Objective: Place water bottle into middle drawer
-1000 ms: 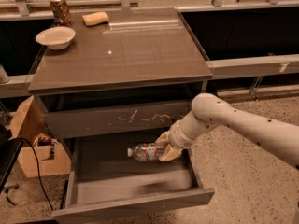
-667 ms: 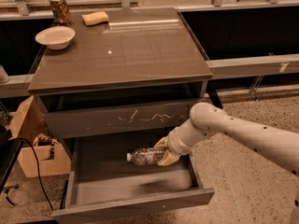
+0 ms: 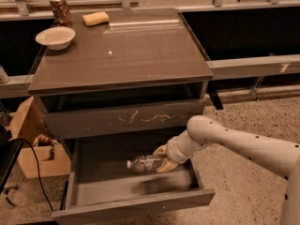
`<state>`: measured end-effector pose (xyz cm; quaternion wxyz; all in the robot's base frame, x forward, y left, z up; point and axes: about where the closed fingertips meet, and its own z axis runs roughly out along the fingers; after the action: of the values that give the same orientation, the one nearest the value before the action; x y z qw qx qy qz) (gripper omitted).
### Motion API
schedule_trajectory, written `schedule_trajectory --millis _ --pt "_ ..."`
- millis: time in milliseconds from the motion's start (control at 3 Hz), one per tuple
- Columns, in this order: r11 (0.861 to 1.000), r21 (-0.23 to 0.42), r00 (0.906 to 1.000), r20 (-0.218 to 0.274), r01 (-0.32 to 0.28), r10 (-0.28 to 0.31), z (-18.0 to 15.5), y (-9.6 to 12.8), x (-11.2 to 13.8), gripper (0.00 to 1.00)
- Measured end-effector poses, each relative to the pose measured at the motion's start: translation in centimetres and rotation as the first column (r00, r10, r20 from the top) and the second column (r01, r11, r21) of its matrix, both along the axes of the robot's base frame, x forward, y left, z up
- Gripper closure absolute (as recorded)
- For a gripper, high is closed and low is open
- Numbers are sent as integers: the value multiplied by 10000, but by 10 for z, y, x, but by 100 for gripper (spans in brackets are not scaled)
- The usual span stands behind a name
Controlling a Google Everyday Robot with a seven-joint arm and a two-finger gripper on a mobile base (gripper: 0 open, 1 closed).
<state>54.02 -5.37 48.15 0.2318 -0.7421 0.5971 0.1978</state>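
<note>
Lower in drawer (image 3: 136,204): hand (image 3: 162,160) around bottle (image 3: 142,163)

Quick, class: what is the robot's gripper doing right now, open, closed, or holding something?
The gripper: closed on the water bottle, holding it on its side over the open middle drawer.

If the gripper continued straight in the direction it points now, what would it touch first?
The gripper, shut on the water bottle, points mostly down and somewhat left inside the middle drawer. It would probably meet the drawer floor first, or perhaps its left wall; depth is unclear.
</note>
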Motion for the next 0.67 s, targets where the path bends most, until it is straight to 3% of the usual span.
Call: schedule_trajectory --millis 667 --pt "9978 -599 9991 -313 -290 272 -48 8 6 100"
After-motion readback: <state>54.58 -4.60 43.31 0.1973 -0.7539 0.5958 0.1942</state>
